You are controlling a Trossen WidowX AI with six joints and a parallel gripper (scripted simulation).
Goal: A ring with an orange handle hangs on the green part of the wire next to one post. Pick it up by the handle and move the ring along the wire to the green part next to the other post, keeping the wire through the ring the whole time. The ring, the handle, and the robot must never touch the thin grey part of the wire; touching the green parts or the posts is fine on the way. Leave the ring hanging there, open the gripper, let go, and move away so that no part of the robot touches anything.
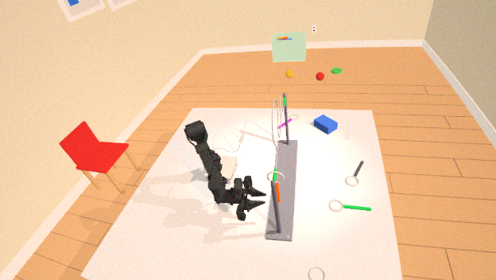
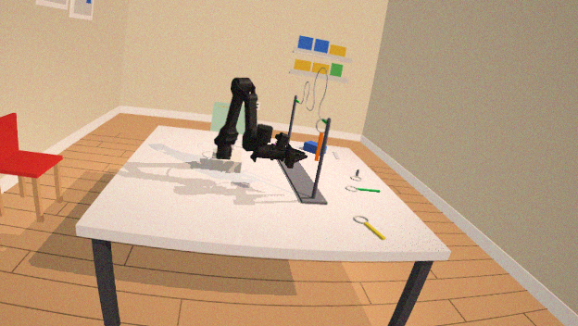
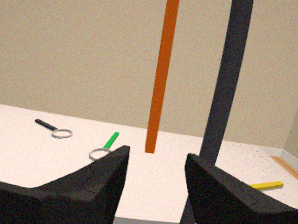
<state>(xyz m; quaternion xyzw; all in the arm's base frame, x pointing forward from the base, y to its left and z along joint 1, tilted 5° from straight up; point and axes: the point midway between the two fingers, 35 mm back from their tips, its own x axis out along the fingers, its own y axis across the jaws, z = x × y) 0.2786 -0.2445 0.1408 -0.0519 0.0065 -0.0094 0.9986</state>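
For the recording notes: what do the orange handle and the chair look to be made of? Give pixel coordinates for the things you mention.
Orange handle [image 1: 278, 192] [image 2: 319, 146] [image 3: 162, 75]: probably matte plastic or painted wood; evenly coloured, no grain.
Chair [image 1: 104, 153] [image 2: 25, 163]: red seat and back, perhaps plastic, smooth and plain; legs likely wood, being tan.

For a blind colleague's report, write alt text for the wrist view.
Two dark fingers stand apart, below and short of the tip of a hanging orange handle, with nothing between them. A dark post rises to the handle's right. Rings with black, green and yellow handles lie beyond on a white table.
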